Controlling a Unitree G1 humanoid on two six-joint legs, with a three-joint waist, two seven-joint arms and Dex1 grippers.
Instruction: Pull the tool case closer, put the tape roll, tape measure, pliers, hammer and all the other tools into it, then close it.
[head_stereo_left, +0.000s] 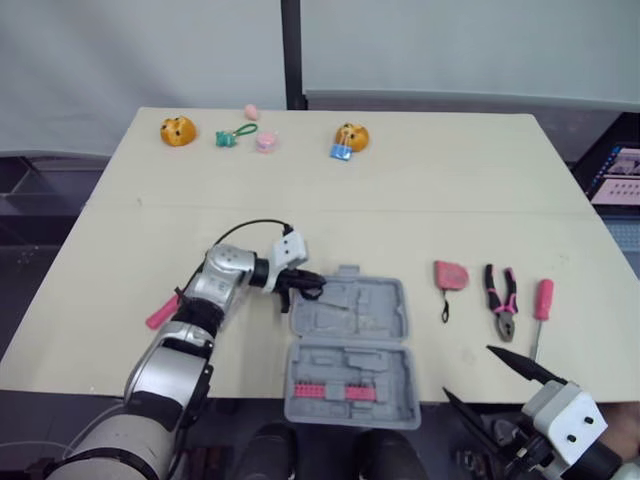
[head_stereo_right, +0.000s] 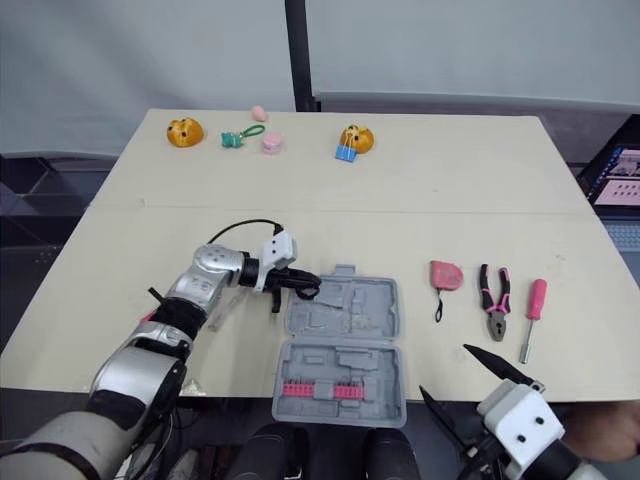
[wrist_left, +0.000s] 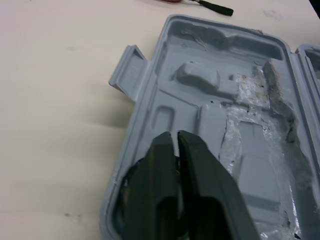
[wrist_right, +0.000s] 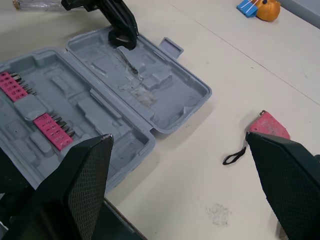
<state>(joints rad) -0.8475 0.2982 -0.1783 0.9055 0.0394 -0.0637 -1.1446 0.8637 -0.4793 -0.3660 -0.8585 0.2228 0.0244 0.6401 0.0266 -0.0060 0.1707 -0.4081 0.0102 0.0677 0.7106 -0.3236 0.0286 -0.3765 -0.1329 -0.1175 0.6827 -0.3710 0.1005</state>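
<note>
From the head views, the grey tool case (head_stereo_left: 360, 320) lies open at the front edge of the table (head_stereo_left: 400, 200), near its middle. The left gripper (head_stereo_left: 308, 286) sits at the left rim of the case's far half. Toward the right edge, a pink tape measure (head_stereo_left: 450, 274), pliers (head_stereo_left: 501, 300) and a screwdriver (head_stereo_left: 541, 305) lie in a row, apart from the case. The right gripper (head_stereo_left: 468, 370) hangs off the front right corner, fingers spread wide, holding nothing.

In the left wrist view, its fingers are pressed together over the case's rim; I can't tell whether they pinch it.

In the right wrist view, pink bit strips (wrist_right: 50, 131) sit in one half of the case.
</note>
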